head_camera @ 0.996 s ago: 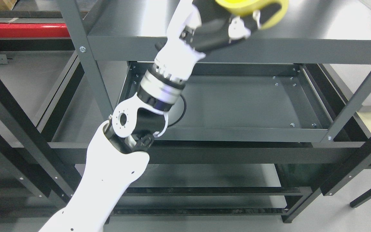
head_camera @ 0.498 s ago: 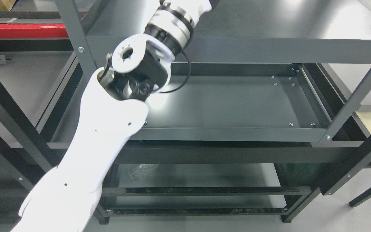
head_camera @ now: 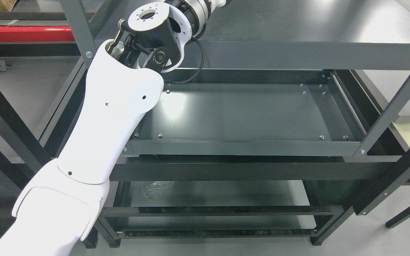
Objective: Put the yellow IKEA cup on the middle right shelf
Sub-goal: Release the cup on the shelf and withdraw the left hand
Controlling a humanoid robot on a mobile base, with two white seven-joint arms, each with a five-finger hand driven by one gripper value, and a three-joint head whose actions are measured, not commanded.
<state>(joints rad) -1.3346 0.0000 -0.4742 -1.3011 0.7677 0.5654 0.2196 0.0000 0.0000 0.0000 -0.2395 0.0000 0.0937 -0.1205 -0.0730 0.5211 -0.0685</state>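
Since a second ago: left arm (head_camera: 116, 106) has swung up and away over the rack. Then the elbow joint sat low in front of the middle tier and the yellow cup showed in the hand at the top edge. Now the elbow (head_camera: 155, 39) is up by the top shelf's front rail and the forearm runs out of frame at top centre.

Hand: not in frame. Cannot tell whether it is grasping the cup or has let go.

Yellow cup: not visible anywhere now. Last seen above the top shelf (head_camera: 297, 21), in the hand.

Middle shelf (head_camera: 247, 110): bare tray, only bolt heads and a glare patch at its left end. Right portion holds nothing. Lower tier (head_camera: 226, 193): something clear and crumpled at its left, too faint to name.

Right arm: not in view.

Progress, as a judgement: cannot say whether the cup is set down and released; withdrawal not done. The arm sits high over the top tier, not level with the middle one. Left to do: withdraw the hand.
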